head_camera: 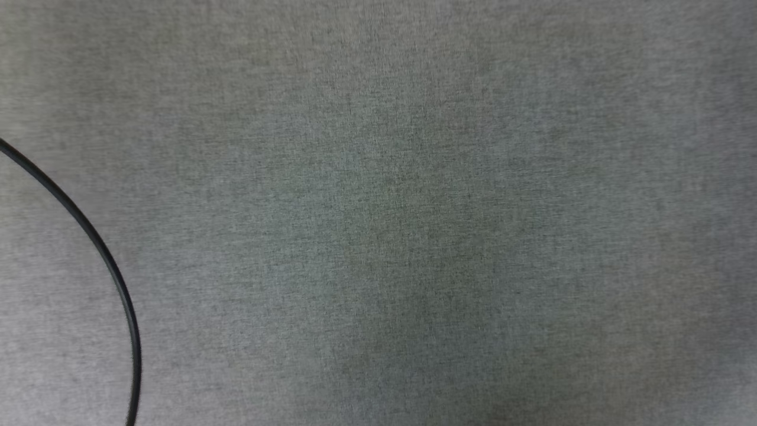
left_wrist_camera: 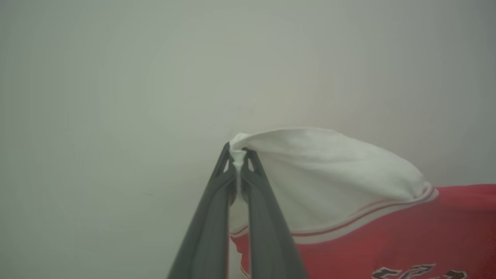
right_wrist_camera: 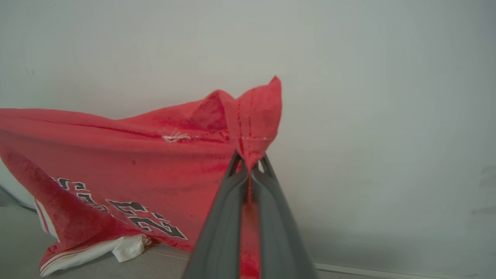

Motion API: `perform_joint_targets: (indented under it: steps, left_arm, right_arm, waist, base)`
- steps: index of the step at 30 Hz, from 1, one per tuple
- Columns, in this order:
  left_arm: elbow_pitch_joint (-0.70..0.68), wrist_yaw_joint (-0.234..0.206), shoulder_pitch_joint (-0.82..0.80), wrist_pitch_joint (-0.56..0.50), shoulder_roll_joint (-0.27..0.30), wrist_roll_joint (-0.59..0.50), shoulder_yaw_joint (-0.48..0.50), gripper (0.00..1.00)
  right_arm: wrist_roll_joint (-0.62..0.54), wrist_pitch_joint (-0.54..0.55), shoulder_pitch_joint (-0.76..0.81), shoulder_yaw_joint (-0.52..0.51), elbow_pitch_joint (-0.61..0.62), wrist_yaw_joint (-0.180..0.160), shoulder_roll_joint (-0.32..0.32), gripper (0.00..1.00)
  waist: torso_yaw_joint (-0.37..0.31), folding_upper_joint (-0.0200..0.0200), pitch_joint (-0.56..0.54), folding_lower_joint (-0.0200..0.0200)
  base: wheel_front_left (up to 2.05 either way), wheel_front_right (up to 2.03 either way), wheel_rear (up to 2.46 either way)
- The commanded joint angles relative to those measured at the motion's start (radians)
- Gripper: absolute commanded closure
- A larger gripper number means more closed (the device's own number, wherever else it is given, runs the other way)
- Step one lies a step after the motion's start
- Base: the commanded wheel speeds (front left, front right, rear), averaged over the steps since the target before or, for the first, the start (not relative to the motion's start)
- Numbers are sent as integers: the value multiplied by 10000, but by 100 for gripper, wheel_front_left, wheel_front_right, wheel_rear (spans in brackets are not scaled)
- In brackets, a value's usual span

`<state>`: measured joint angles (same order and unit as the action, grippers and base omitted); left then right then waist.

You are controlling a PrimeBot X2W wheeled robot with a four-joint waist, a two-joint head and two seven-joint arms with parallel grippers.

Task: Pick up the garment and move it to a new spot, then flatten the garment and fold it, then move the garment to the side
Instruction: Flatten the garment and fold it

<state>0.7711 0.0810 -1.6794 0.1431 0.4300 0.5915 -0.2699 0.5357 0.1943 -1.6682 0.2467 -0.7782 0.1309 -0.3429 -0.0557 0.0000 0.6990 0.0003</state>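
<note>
Between the tips of the left gripper (left_wrist_camera: 238,155), whose two long dark fingers are pressed together with only a sliver of cloth in the gap, sits a pinch of the white sleeve (left_wrist_camera: 329,174) of the bright red jersey-style shirt (left_wrist_camera: 387,240). From that pinch the sleeve billows away to the fingers' right, past its red-and-white stripe trim (left_wrist_camera: 360,221) and into the red body. Further right, the right gripper (right_wrist_camera: 250,164) is likewise fully closed, nipping a stitched red hem corner (right_wrist_camera: 255,116) that stands up just beyond its fingertips. The body sags off to the left of those fingers with its black white-outlined lettering (right_wrist_camera: 147,217) slanting down. A low fold with a white sleeve end (right_wrist_camera: 128,246) seems to rest on the grey woven cloth surface (right_wrist_camera: 116,271) beneath. So the shirt hangs between both grips, mostly lifted. For a clean carry, I judge the set-down spot should avoid the thin black cable (head_camera: 89,236) curving over the surface's left side. The left pinch looks the shallower, so it should be spared any jerk. Both arms should rise together and spread only enough to take out the sag without tugging the hem corner free.
</note>
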Motion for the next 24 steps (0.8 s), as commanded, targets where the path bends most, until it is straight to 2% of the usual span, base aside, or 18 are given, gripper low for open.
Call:
perform_joint_targets:
  steps: [1, 10, 16, 18, 24]
  left_arm:
    - [51, 77, 203, 146, 37, 63, 60, 100]
    - [699, 398, 4329, 878, -249, 824, -112, 100]
    - [175, 452, 7833, 1156, -365, 1418, 183, 100]
    - [-379, 441, 9509, 1195, -394, 1660, 418, 100]
    - [-2007, -139, 12712, 1232, -260, 1883, 973, 100]
  right_arm:
    - [113, -111, 198, 58, -30, -3, -8, 100]
    - [866, -780, 3863, 1567, -532, -3, -97, 100]
    - [1622, -1231, 6493, 2423, -412, -5, -190, 100]
    - [1988, -1473, 7608, 2791, -218, -6, -372, 100]
    - [2673, -1917, 9829, 3265, 487, -9, -764, 100]
  waist:
    - [11, 0, -180, -3]
    - [214, 0, -2052, -3]
    - [171, 0, -3364, -3]
    - [172, 0, -3986, -3]
    - [219, 0, -5180, -3]
  base:
    - [0, 0, 0]
    - [0, 0, 0]
    - [0, 0, 0]
    - [0, 0, 0]
    - [0, 0, 0]
